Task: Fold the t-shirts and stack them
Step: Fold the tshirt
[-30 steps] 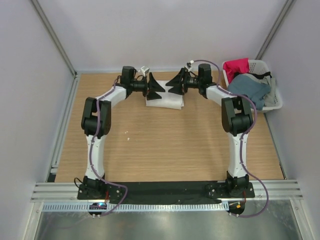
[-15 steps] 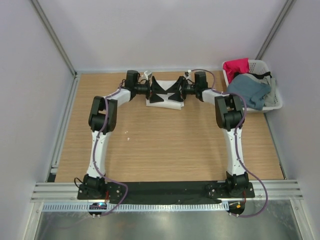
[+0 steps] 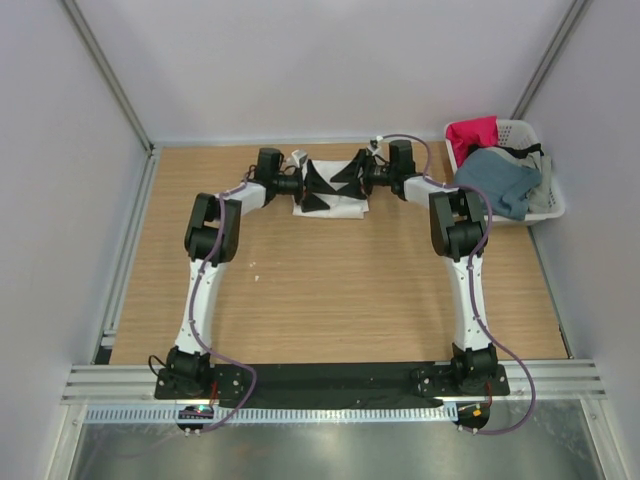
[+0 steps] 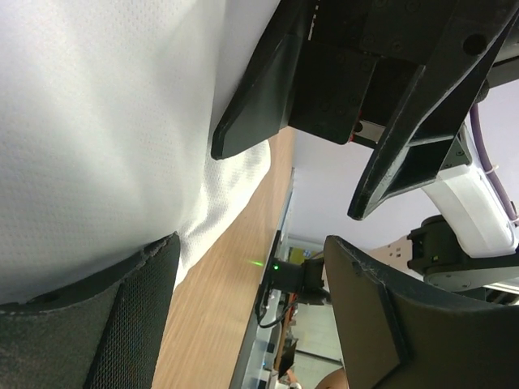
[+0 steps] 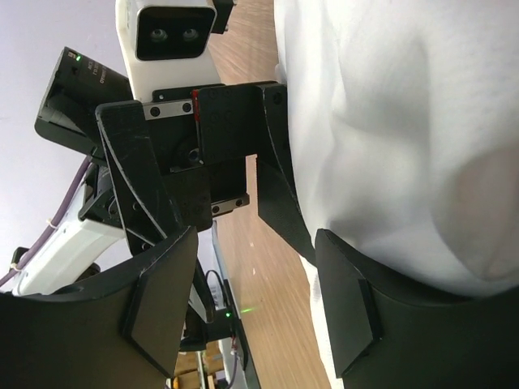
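Both arms meet over the folded white t-shirt (image 3: 338, 209), far middle of the table (image 3: 330, 300). The left gripper (image 3: 318, 186) stands wide, gripping nothing. The right gripper (image 3: 346, 172) faces it, wide too. The slate-blue shirt (image 3: 497, 178) and red-pink shirt (image 3: 472, 132) lie in the basket (image 3: 522, 128), far right.

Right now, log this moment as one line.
white t-shirt: folded flat | left gripper: open, over it | right gripper: open, over it | basket: slate blue t-shirt, red-pink t-shirt inside
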`<state>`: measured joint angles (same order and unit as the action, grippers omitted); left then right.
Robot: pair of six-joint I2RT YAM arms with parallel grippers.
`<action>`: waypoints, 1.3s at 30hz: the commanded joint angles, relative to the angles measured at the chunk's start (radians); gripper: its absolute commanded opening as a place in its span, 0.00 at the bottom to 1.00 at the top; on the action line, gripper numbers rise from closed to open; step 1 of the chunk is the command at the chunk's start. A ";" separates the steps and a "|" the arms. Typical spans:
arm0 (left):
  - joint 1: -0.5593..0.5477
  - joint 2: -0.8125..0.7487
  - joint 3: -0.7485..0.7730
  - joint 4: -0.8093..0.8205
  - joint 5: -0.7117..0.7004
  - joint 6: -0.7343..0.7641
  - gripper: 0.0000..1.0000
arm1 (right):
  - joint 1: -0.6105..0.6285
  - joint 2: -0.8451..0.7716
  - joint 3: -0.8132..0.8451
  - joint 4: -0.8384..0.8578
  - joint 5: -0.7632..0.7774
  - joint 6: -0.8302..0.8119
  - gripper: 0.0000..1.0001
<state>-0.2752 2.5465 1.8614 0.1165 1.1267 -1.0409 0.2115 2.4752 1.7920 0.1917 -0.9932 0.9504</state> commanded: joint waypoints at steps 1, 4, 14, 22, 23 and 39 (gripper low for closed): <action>-0.004 0.006 0.028 0.025 0.005 0.012 0.74 | -0.008 0.005 0.027 -0.012 0.002 -0.032 0.66; -0.005 -0.038 0.041 0.038 0.016 0.007 0.74 | -0.009 -0.004 0.030 -0.032 0.004 -0.056 0.66; 0.068 -0.212 0.012 -0.077 0.012 0.108 0.73 | -0.020 -0.021 0.037 -0.087 0.016 -0.101 0.66; 0.159 -0.177 0.060 -0.346 -0.132 0.352 0.68 | -0.020 -0.013 0.037 -0.095 0.025 -0.105 0.66; 0.159 -0.174 0.077 -0.395 -0.174 0.401 0.68 | -0.020 -0.013 0.038 -0.095 0.025 -0.108 0.66; 0.159 -0.072 0.203 -0.601 -0.481 0.576 0.71 | -0.021 -0.024 0.040 -0.123 0.028 -0.127 0.67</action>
<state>-0.1158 2.4466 2.0441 -0.4694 0.6666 -0.4881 0.1944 2.4748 1.7954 0.0761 -0.9707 0.8410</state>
